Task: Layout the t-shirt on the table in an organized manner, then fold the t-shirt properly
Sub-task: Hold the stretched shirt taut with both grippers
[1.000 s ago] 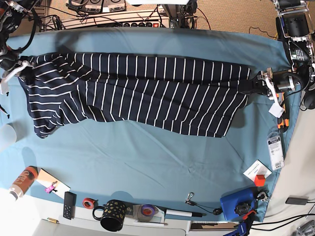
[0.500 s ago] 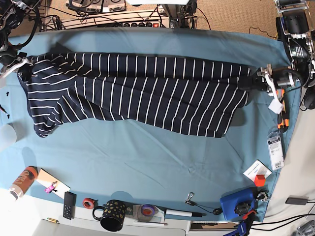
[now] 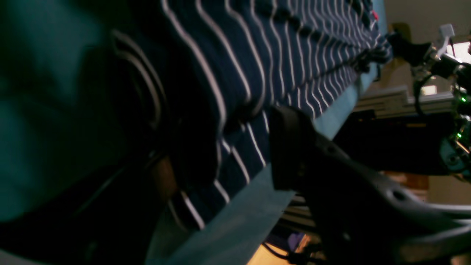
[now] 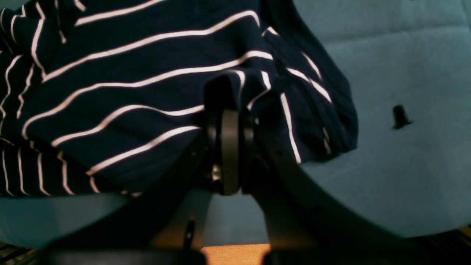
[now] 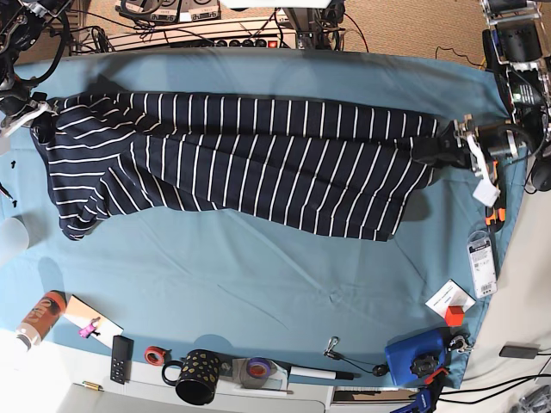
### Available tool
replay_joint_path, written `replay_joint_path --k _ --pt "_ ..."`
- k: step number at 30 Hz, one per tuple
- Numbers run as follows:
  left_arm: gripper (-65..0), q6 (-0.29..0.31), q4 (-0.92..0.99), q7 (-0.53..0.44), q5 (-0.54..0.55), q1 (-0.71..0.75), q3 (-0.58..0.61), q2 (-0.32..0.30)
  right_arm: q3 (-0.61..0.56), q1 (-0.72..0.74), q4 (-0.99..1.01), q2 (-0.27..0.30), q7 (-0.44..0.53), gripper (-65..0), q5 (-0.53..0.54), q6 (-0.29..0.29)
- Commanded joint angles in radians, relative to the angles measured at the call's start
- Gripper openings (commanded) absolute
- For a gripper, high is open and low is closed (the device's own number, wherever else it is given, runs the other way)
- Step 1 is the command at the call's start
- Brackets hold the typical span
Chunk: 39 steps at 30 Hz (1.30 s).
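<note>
Your striped t-shirt (image 5: 232, 159) lies stretched lengthwise across the far half of the teal tabletop (image 5: 258, 275), between the 2 arms. Your right gripper (image 4: 230, 110) has its fingers pinched on one bunched end; your left gripper (image 5: 448, 144) is letting go of the opposite end.

Black moulded claw (image 4: 225, 110) fingers (image 3: 294, 147), with holes and cables.
</note>
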State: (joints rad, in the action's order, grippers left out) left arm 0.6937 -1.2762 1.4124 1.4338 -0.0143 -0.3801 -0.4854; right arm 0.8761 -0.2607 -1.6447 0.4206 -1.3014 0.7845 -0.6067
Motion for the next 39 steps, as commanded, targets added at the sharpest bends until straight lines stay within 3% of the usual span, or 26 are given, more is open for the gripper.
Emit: replay_joint_path --k 1,7,13,18,21,24,30,39 --pt "-33.6 0.004 -0.018 -0.016 -0.004 -0.041 -0.005 -0.021 0.008 0.003 -0.016 0.025 0.015 -65.0 0.011 -0.004" --pt "-33.6 -0.016 -0.018 -0.103 -0.267 -0.17 -0.001 0.006 0.008 0.003 -0.016 0.025 0.016 -65.0 0.011 -0.004" --pt "-33.6 -0.023 -0.017 -0.097 -0.35 -0.222 0.012 0.072 0.008 0.004 -0.016 0.025 0.019 -65.0 0.011 -0.004" --pt "-33.6 -0.024 -0.017 -0.137 -0.387 -0.227 0.138 0.089 0.008 0.004 -0.016 0.025 0.019 -65.0 0.011 -0.004" --pt "-33.6 -0.103 -0.017 -0.247 -0.475 -0.233 0.193 0.089 0.008 0.003 -0.016 0.025 0.018 -65.0 0.011 -0.004" --pt "-33.6 -0.137 -0.017 -0.269 -0.571 -0.243 0.215 0.089 0.008 0.003 -0.016 0.025 0.014 -65.0 0.01 -0.004" --pt "-33.6 -0.153 -0.017 -0.27 -0.612 -0.255 0.214 0.089 0.008 0.003 -0.016 0.025 0.015 -65.0 0.011 -0.004" --pt "-33.6 -0.173 -0.017 -0.219 -0.578 -0.307 0.214 0.097 0.008 0.003 -0.016 0.025 0.016 -65.0 0.011 -0.004"
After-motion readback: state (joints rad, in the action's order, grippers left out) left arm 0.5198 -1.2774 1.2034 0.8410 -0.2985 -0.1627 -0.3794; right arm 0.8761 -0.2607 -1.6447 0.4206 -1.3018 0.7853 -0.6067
